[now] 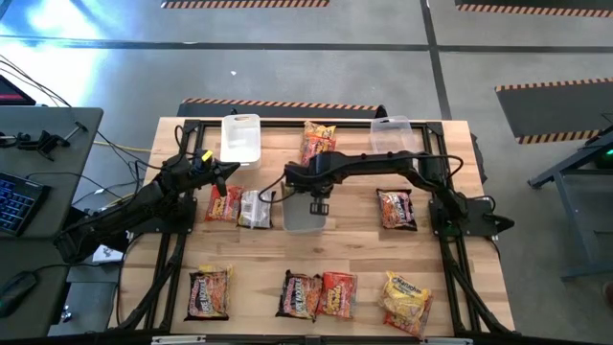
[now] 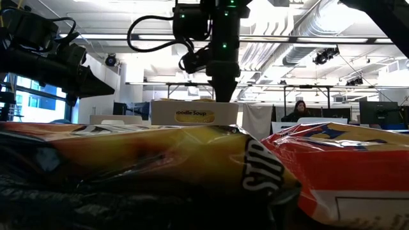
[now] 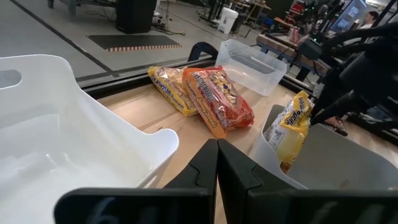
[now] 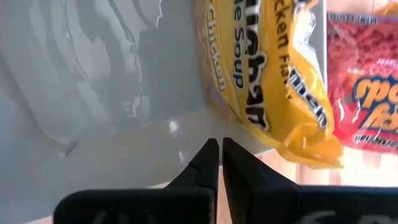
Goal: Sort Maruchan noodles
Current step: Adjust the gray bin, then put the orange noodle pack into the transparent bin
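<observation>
Maruchan noodles packets lie about the table. Two are at the far middle point(image 1: 319, 142). A red one point(image 1: 223, 203) lies left of a clear middle bin point(image 1: 305, 222), and a yellow chicken packet point(image 3: 292, 124) leans tilted at that bin's far wall. A dark-red packet point(image 1: 396, 208) lies to the right, and several lie along the near edge point(image 1: 316, 294). My right gripper point(image 1: 318, 203) points down over the middle bin, shut with nothing between its fingers point(image 4: 219, 155), beside the yellow packet's upper edge. My left gripper point(image 1: 228, 178) is shut and waits by the white bin point(image 1: 239, 139).
A clear bin point(image 1: 395, 134) stands at the far right and the white bin at the far left. In the low view a yellow packet point(image 2: 160, 153) and a red one point(image 2: 345, 166) fill the foreground. Bare wood lies between the middle and near rows.
</observation>
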